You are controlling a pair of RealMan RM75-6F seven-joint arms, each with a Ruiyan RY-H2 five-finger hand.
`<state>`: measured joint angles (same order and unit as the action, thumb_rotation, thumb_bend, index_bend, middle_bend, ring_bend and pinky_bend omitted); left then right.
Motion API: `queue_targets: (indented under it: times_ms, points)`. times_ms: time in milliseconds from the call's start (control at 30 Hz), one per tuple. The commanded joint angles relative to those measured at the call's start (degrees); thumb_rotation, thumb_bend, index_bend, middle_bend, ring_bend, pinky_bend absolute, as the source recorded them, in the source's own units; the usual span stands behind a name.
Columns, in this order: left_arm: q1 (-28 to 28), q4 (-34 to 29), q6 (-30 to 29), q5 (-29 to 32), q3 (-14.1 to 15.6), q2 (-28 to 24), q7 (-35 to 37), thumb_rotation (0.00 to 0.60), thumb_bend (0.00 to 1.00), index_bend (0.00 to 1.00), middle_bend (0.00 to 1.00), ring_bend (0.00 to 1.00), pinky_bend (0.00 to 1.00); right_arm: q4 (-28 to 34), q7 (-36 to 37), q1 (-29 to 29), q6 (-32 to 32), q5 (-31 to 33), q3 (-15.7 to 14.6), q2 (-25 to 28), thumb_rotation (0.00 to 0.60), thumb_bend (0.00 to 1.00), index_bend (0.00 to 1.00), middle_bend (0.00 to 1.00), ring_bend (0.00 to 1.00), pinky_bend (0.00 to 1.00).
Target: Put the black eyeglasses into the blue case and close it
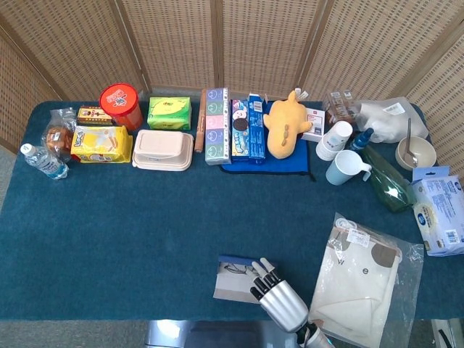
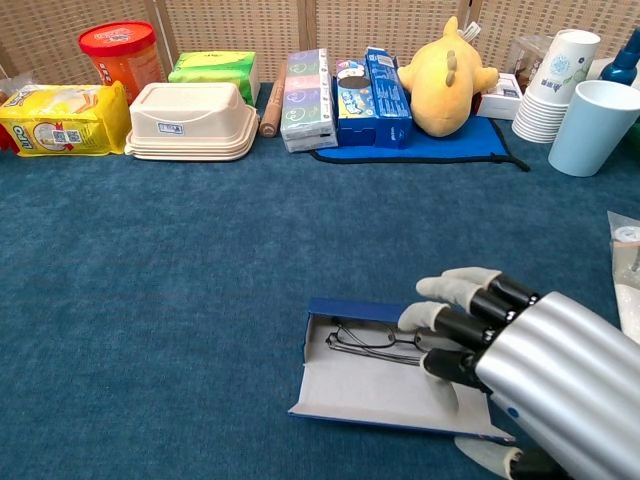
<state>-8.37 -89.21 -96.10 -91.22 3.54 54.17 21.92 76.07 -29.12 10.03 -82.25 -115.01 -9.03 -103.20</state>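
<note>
The blue case (image 2: pixel 375 392) lies open near the table's front edge, its grey lining up and its flap spread toward me; it is also in the head view (image 1: pixel 230 283). The black eyeglasses (image 2: pixel 366 340) lie folded inside the case along its far side, and appear small in the head view (image 1: pixel 235 269). My right hand (image 2: pixel 520 355) reaches in from the right over the case's right end, fingers stretched out toward the glasses and gripping nothing. From the head view the right hand (image 1: pixel 278 293) covers that end of the case. My left hand is out of both views.
A plastic-bagged white cloth (image 1: pixel 359 279) lies right of the case. Along the back stand a beige lunch box (image 2: pixel 192 120), tissue packs (image 2: pixel 306 85), a yellow plush (image 2: pixel 445 75) on a blue mat, paper cups (image 2: pixel 555 85) and a light blue mug (image 2: pixel 590 125).
</note>
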Motion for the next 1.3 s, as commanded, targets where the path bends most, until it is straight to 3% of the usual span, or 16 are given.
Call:
queue_targets:
  times_ms: [33,367,1300]
  points:
    - [0.0,0.2,0.08,0.04,-0.02,0.11,0.13,0.6,0.32,0.0,0.0,0.0,0.0,1.05,-0.65,0.42,0.58,0.23,0.22,0.13,0.6,0.22,0.63,0.32,0.2,0.21]
    - [0.31,0.45,0.75,-0.04,-0.06,0.58,-0.01,0.6,0.32,0.0,0.0,0.0,0.0,5.87,-1.28,1.0,1.72,2.63,2.03,1.18,0.6,0.22,0.67,0.35,0.23,0.22]
    - [2.11,-0.68,3.38,-0.08,-0.28,1.26,-1.79,0.6,0.32,0.0,0.0,0.0,0.0,14.15,-4.21,7.96,11.73,14.6,11.92,2.47,0.6,0.21,0.65,0.34,0.23,0.22]
